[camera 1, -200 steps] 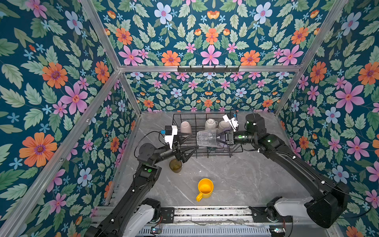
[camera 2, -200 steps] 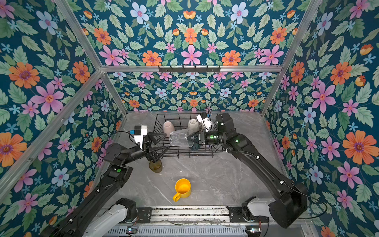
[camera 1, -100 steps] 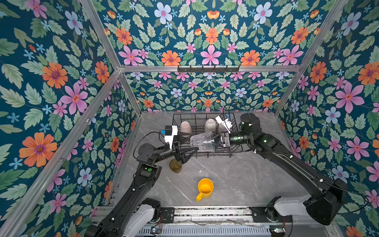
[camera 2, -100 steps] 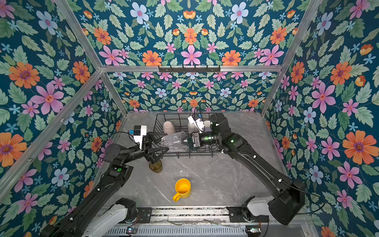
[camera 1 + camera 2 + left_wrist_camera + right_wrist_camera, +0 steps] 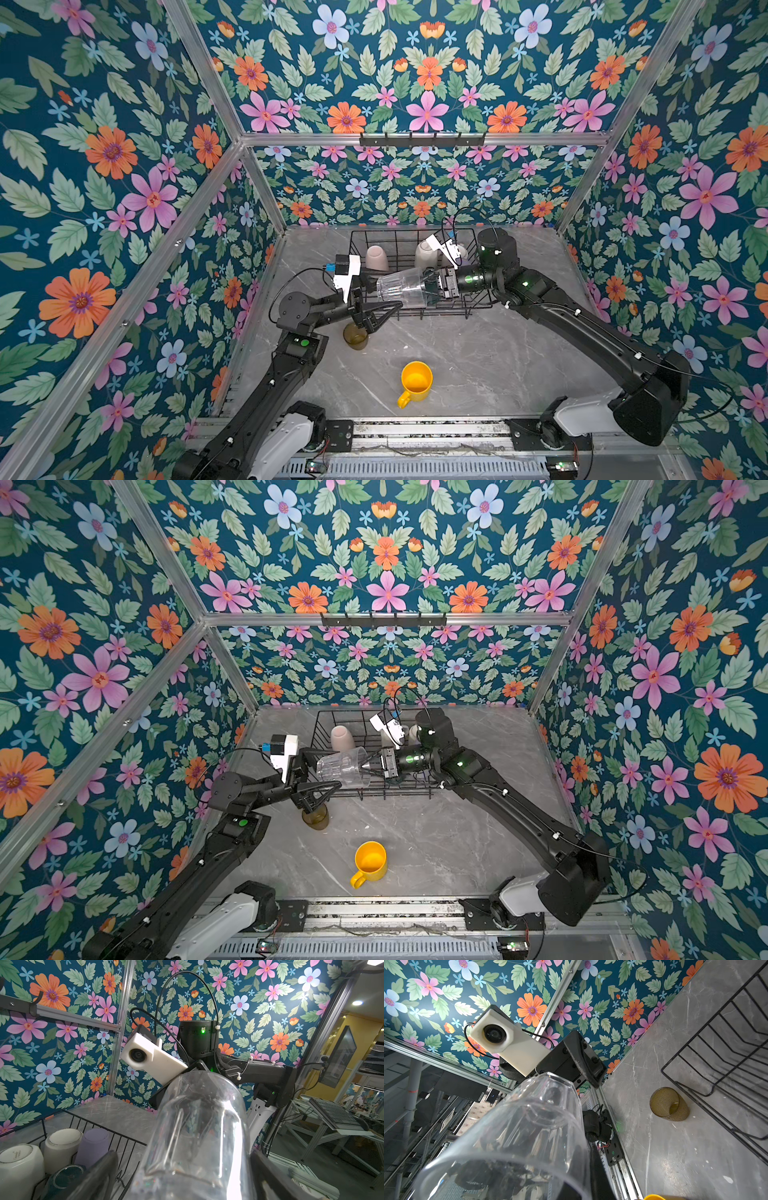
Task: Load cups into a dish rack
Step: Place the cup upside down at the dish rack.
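A clear glass (image 5: 401, 289) hangs on its side over the dish rack's front left corner, and my right gripper (image 5: 431, 286) is shut on its rim; one finger (image 5: 598, 1169) shows beside the mouth. My left gripper (image 5: 374, 297) stands open with its fingers either side of the glass's base (image 5: 187, 1157). The black wire dish rack (image 5: 411, 231) holds a pale pink cup (image 5: 377, 257), white mugs (image 5: 20, 1163), a lilac tumbler (image 5: 93, 1142) and a dark green mug (image 5: 66, 1176). An olive-brown tumbler (image 5: 356, 336) and a yellow mug (image 5: 415, 382) stand on the table.
The grey marble table (image 5: 478, 357) is walled by floral panels on three sides. A metal rail (image 5: 415, 428) runs along the front edge. The olive-brown tumbler sits just below my left gripper, close to the rack's front wire.
My right arm has carried the clear glass leftwards over the rack; its base now lies between my open left fingers. The left arm has barely moved.
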{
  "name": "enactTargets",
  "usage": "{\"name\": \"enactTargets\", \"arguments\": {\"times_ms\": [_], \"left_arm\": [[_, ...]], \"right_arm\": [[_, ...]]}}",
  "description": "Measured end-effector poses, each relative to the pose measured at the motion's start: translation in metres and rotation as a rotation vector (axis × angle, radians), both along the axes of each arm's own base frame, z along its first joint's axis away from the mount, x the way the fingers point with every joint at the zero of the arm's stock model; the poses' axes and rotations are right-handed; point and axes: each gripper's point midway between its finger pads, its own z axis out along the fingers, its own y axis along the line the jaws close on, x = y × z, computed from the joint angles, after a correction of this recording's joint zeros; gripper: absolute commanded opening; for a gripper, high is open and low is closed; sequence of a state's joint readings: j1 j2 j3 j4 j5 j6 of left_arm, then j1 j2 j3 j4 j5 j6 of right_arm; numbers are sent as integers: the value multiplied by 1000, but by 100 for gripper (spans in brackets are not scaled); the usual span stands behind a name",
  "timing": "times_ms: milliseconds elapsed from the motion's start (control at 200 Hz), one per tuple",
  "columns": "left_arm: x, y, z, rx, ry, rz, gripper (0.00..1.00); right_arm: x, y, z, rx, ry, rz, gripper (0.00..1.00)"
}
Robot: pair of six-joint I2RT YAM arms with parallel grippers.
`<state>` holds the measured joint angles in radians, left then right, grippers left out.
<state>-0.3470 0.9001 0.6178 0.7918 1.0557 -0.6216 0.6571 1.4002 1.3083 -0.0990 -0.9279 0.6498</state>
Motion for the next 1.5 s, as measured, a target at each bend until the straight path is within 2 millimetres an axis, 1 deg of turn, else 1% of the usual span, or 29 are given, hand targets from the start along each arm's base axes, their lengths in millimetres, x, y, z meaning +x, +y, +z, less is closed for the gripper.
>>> {"name": "enactTargets", "arguments": {"times_ms": [300,630,795,885,970,1075,1140,1270,1370,1420,1450,1500], "left_arm": [[-4,0,1,-3,-6,-20,96],[-9,-1,3,-5,-13,-47,86],[-12,-1,4,-9,-12,-60,77],[-12,0,5,-14,-19,-61,68],[-13,0,6,-21,-17,-62,57],[-12,1,6,-25,-20,-59,40],[-13,1,6,-26,-21,-58,31],[-13,2,8,-31,-27,-55,17],[-14,2,9,-34,-32,-52,5],[-14,2,10,-35,-32,-52,0],[-14,2,10,-35,-32,-52,0],[-14,2,10,-36,-32,-50,0]], "right_arm": [[-2,7,1,18,3,24,0],[-3,14,-2,22,15,45,0],[-3,18,-2,26,22,54,0],[-2,21,-2,30,19,61,0],[-2,22,-1,32,20,66,0],[-1,23,-1,36,19,71,0],[-2,24,-1,36,18,72,0],[-2,24,1,42,14,74,0],[-2,25,2,47,9,78,5],[-2,25,3,47,8,78,10],[-2,25,3,47,9,77,13],[-2,25,3,46,7,74,14]]}}
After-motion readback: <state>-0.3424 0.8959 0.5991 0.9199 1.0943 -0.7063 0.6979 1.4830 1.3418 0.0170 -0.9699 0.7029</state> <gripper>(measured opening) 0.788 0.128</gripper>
